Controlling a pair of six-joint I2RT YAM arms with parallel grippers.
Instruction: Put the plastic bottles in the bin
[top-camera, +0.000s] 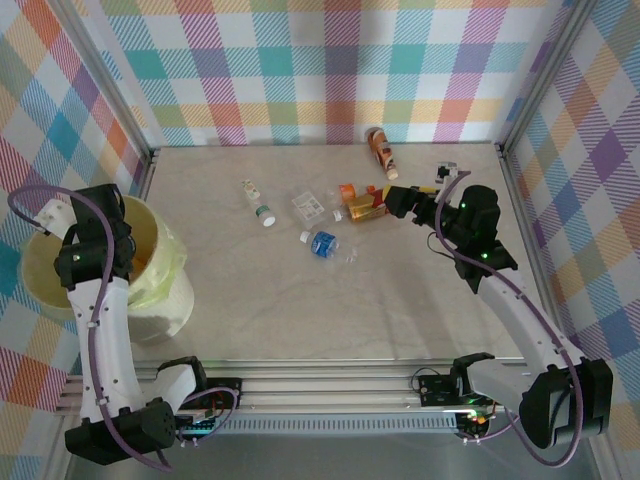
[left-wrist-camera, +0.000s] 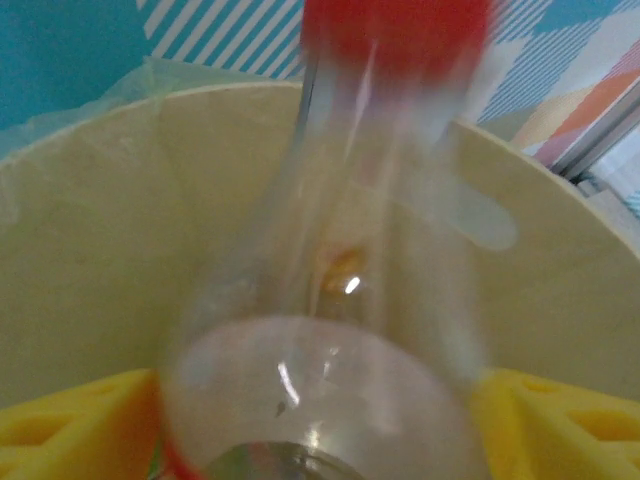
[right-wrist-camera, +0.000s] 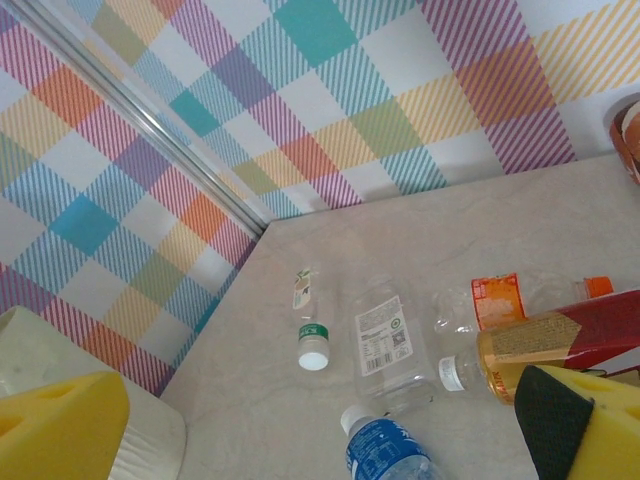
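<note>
My left gripper (left-wrist-camera: 320, 430) hangs over the bin (left-wrist-camera: 90, 250), the pale yellow bucket at the left of the table (top-camera: 165, 300). Its yellow fingers (left-wrist-camera: 70, 425) stand wide apart. Between them a clear bottle with red at its far end (left-wrist-camera: 330, 300) is motion-blurred, pointing down into the bin. Several plastic bottles lie on the table: a green-capped one (top-camera: 256, 201), a flat clear one (top-camera: 308, 207), a blue-labelled one (top-camera: 323, 243), and an orange and red cluster (top-camera: 362, 204). My right gripper (top-camera: 400, 203) is open beside that cluster, nothing between its fingers (right-wrist-camera: 580, 420).
Another orange bottle (top-camera: 381, 150) lies against the back wall. A white cap (top-camera: 304, 237) sits on the blue-labelled bottle (right-wrist-camera: 385, 450). Checked walls and metal rails close the table on three sides. The front half of the table is bare.
</note>
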